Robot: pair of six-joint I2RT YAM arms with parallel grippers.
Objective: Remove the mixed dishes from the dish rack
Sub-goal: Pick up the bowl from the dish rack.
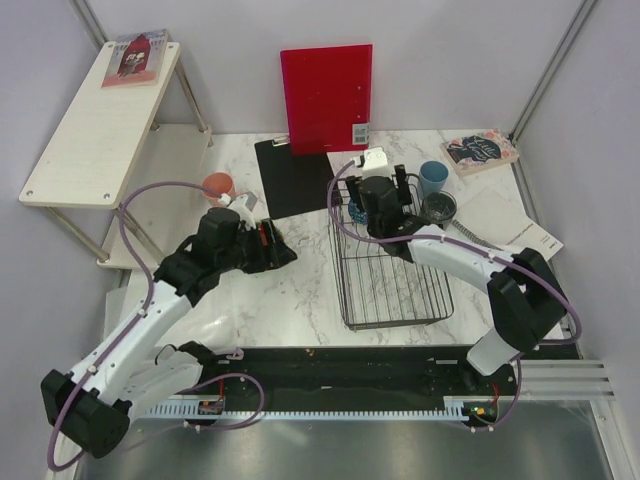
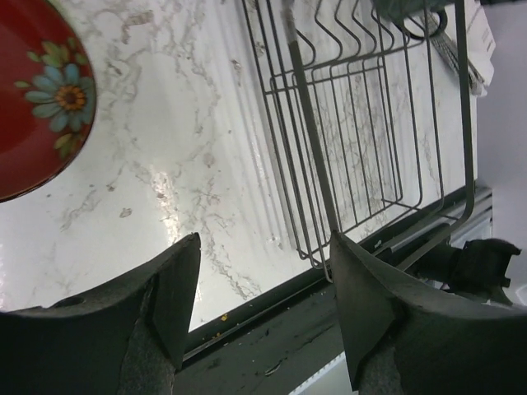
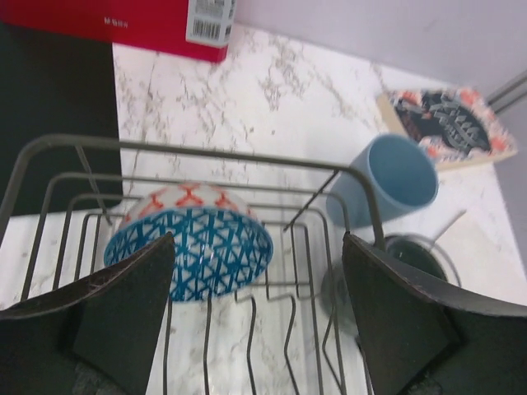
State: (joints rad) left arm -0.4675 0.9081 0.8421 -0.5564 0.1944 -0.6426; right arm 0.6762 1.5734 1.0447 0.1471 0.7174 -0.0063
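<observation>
Dish rack: you see the black wire dish rack (image 1: 395, 285) on the marble table (image 1: 300, 290), right of the middle.
Blue patterned bowl: it leans inside the rack, at the far left corner (image 3: 198, 239).
Right gripper: your right gripper (image 3: 257, 247) hangs above the bowl with jaws spread wide, gripping nothing.
Light blue cup: it stands outside the rack, near the far right corner (image 3: 395, 185).
Dark grey mug: outside, just beside the rack's right wall (image 3: 420, 255).
Dark red plate: it lies flat on the table, left of the rack and apart from it (image 2: 33, 107).
Left gripper: your left gripper (image 2: 262, 271) is high up between plate and rack, jaws apart, holding nothing.
Pink cup: it stands far left, near the black mat (image 1: 218, 186).
</observation>
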